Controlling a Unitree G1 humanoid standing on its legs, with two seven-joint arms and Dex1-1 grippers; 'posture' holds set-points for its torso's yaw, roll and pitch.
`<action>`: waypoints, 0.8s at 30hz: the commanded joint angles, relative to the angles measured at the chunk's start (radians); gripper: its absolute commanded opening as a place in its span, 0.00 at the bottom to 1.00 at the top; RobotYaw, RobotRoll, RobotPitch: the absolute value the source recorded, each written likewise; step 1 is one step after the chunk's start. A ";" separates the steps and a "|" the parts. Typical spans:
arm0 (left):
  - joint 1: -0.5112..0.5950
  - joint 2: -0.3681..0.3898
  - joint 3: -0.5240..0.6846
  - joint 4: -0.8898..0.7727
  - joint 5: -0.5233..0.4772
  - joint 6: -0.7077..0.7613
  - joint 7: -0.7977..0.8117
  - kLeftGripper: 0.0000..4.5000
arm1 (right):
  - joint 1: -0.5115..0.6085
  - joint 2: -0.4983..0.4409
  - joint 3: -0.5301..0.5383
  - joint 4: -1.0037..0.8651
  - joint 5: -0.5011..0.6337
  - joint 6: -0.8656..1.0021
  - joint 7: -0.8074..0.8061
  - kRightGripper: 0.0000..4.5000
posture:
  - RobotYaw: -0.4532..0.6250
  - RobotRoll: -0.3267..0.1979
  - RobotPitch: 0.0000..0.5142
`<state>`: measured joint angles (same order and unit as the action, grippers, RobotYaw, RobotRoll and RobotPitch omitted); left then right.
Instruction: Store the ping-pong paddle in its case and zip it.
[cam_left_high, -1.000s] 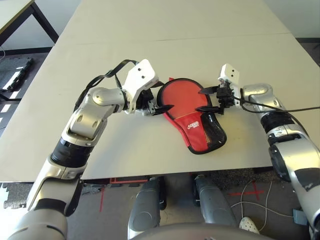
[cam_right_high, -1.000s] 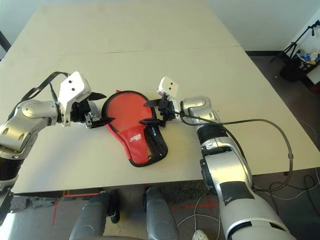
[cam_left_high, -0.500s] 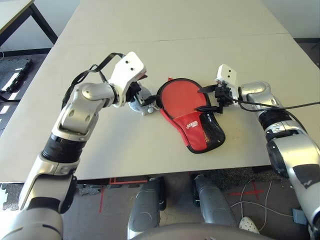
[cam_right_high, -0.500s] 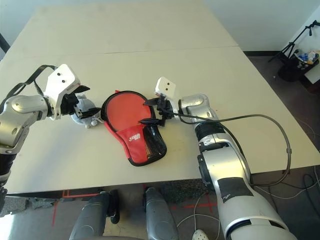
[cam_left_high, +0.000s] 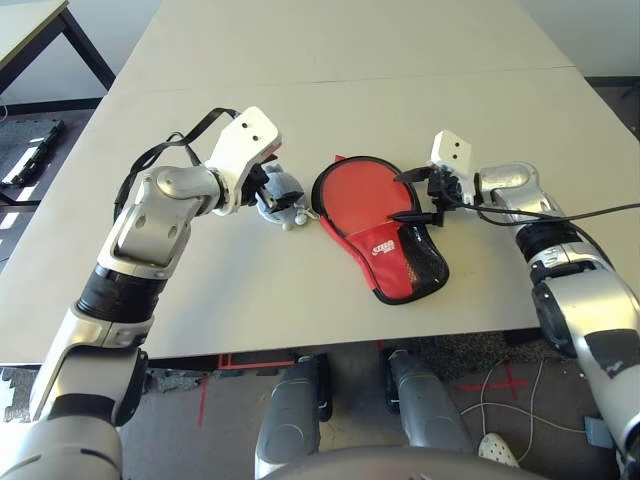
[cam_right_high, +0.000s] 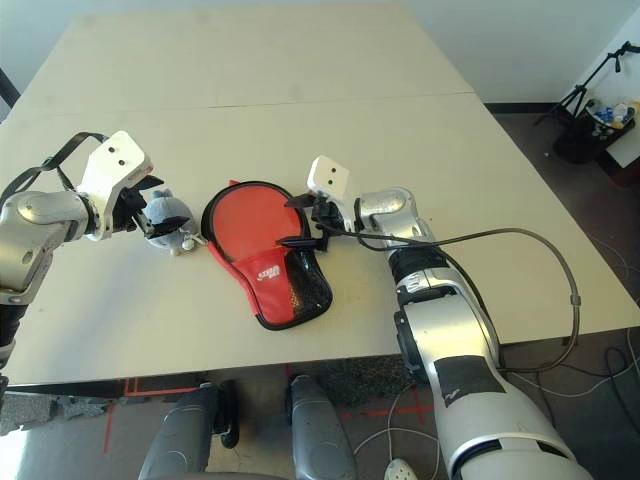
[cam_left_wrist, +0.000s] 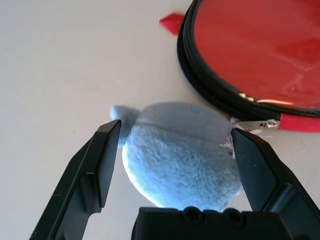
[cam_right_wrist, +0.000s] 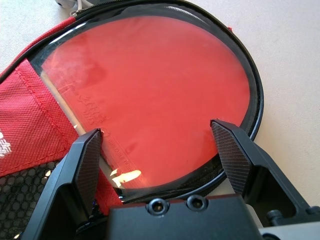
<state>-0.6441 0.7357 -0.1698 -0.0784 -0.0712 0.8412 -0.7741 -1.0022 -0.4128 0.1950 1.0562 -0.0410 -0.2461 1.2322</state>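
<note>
Head view: the case (cam_left_high: 385, 240) lies on the bench (cam_left_high: 400, 110), with the ping-pong paddle (cam_left_high: 362, 195) inside its round end, under a clear window. Left wrist view: left claw (cam_left_wrist: 177, 167) spread apart around a grey plush toy. Right wrist view: right claw (cam_right_wrist: 160, 150) spread apart over the paddle

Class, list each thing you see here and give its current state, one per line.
Paddle: lying inside the case, blade under a clear window.
Case: unzipped, flap lying flat over the paddle.
Grey plush toy: on the table between open fingers.
Left gripper: open.
Right gripper: open, over the paddle.
</note>
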 joint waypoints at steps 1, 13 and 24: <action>-0.016 0.002 -0.020 0.018 0.008 0.118 0.018 1.00 | 0.044 0.005 0.039 0.018 -0.055 0.013 -0.012 1.00 | 0.45 0.62 0.43; -0.058 -0.049 -0.025 0.069 -0.029 0.284 0.048 1.00 | 0.059 0.004 0.037 -0.004 -0.051 0.018 -0.015 1.00 | 0.43 0.62 0.45; -0.121 -0.102 0.057 0.073 -0.143 0.400 0.056 1.00 | 0.074 0.006 0.035 -0.017 -0.050 0.022 -0.027 1.00 | 0.43 0.62 0.45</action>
<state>-0.7526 0.6394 -0.1328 -0.0129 -0.1901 1.2058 -0.7203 -0.9760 -0.4125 0.1933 1.0033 -0.0414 -0.2431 1.2207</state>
